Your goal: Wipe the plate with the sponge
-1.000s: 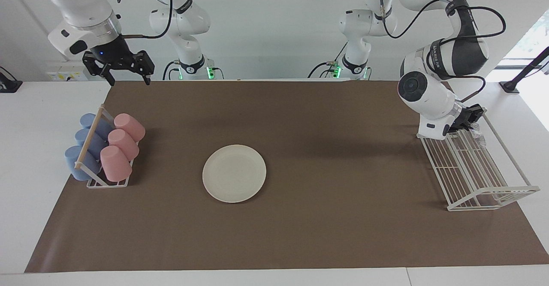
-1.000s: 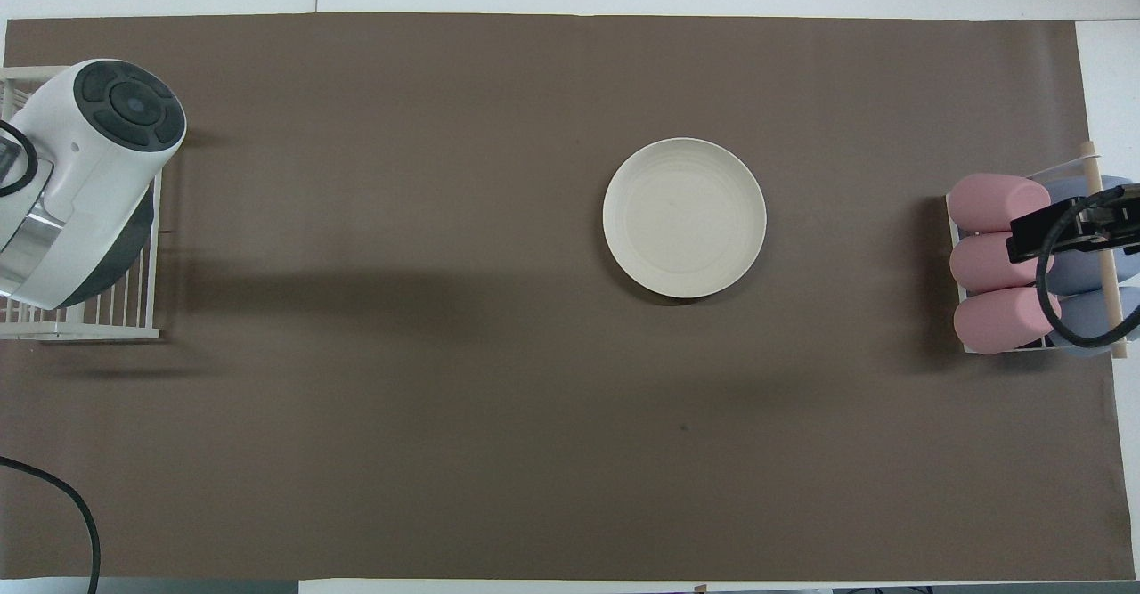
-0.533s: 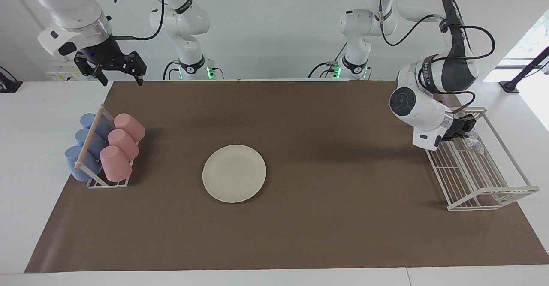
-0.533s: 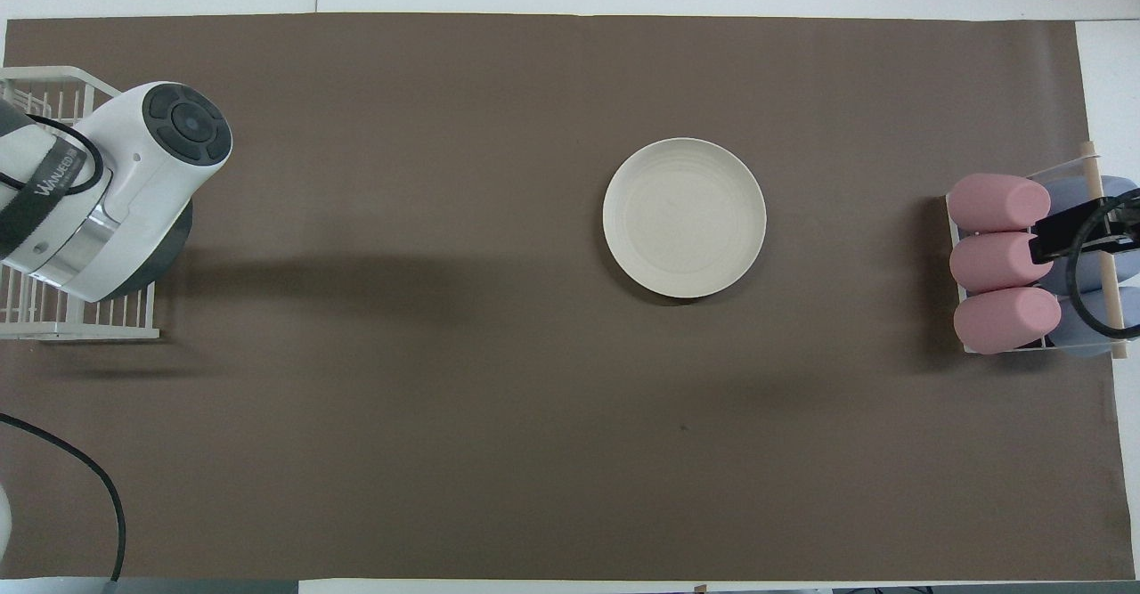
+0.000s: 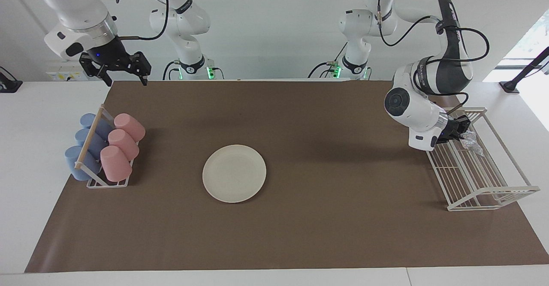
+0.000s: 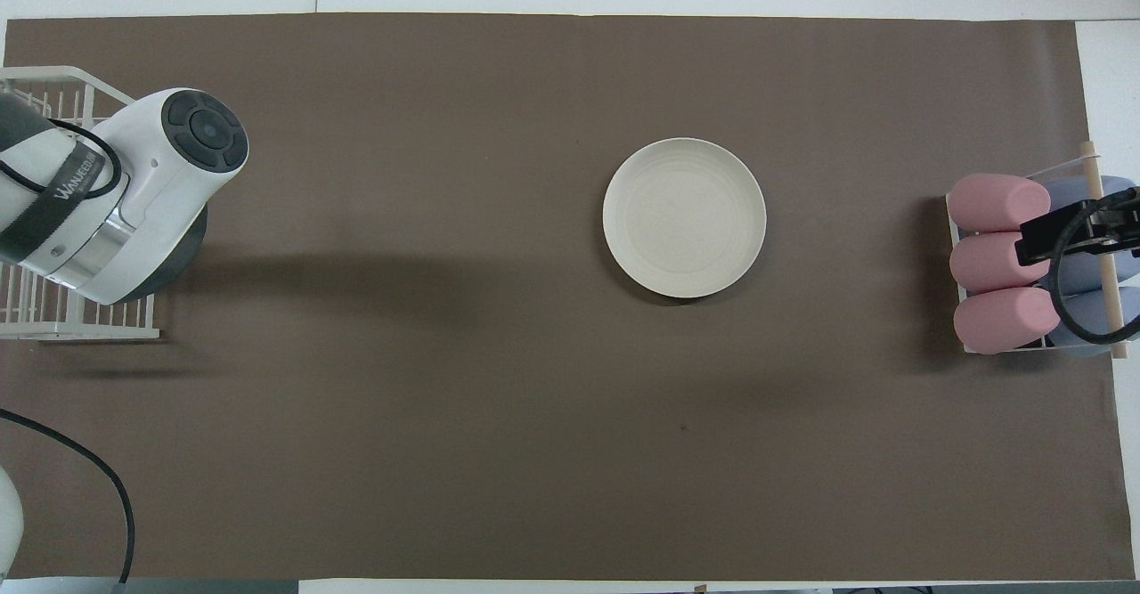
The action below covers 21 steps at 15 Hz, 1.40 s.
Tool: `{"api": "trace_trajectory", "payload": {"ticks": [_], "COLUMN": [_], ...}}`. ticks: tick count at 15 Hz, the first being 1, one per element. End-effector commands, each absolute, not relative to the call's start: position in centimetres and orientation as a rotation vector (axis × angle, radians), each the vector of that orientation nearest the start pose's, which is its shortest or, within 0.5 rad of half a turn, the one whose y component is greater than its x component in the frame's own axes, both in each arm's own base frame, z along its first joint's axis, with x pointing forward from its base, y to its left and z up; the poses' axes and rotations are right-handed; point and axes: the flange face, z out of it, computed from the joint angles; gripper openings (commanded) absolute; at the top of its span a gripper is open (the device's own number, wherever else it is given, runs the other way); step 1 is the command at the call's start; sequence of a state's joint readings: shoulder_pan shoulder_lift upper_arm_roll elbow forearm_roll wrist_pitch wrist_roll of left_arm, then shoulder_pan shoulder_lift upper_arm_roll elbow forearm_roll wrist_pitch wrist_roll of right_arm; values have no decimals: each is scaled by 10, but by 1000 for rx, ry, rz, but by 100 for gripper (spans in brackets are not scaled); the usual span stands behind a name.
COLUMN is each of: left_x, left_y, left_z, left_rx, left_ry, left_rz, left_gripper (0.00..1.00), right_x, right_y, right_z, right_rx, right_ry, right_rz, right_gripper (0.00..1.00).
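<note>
The cream-white plate [image 5: 234, 173] [image 6: 684, 217] lies flat on the brown mat, with nothing on it. At the left arm's end of the table, my left gripper [image 5: 461, 134] hangs low over the robots' end of the white wire rack [image 5: 480, 172]. Its fingertips are shut on the small silvery sponge [image 5: 471, 139], which hangs just above the rack's wires. In the overhead view the left arm's wrist [image 6: 134, 193] hides both gripper and sponge. My right gripper [image 5: 124, 74] is open and holds nothing, raised high above the middle of the cup stand.
A stand of pink and blue cups [image 5: 103, 149] [image 6: 1006, 264] lies at the right arm's end of the mat. The wire rack [image 6: 53, 318] sits at the left arm's end. Bare brown mat [image 5: 334, 217] surrounds the plate.
The left arm has come down a little, and the sponge has come along with its shut gripper. The right gripper has shifted only slightly.
</note>
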<state>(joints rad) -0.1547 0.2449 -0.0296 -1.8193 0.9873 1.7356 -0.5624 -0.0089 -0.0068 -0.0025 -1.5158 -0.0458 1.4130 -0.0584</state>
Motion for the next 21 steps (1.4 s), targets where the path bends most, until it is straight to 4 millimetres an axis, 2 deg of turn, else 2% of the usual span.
{"api": "trace_trajectory", "payload": {"ticks": [1, 2, 3, 4, 5, 14, 18, 21], "left_x": [600, 599, 599, 600, 600, 601, 607, 609], "left_y": [-41, -40, -40, -41, -40, -38, -45, -42], "left_z": [417, 416, 416, 416, 416, 419, 443, 473], "left_rx": [-2172, -2173, -2174, -2178, -2179, -2225, -2365, -2482], "left_ry": [-35, -35, -34, -34, -36, -77, -195, -316], "left_rz": [-89, -85, -86, -88, -89, -81, -82, -83], "left_gripper": [0, 0, 22, 57, 100, 100, 100, 100], "right_x": [529, 529, 529, 529, 529, 530, 530, 530], "right_y": [-13, -13, -13, -13, -13, -13, -13, -13], "right_z": [642, 642, 642, 642, 642, 642, 642, 642], "right_rx": [-3162, -3162, -3162, -3163, -3163, -3163, -3164, -3165], "right_ry": [-102, -99, -99, -94, -97, -95, -92, -87], "right_rz": [150, 150, 148, 148, 146, 143, 138, 141], "right_gripper": [100, 100, 100, 100, 100, 100, 100, 100]}}
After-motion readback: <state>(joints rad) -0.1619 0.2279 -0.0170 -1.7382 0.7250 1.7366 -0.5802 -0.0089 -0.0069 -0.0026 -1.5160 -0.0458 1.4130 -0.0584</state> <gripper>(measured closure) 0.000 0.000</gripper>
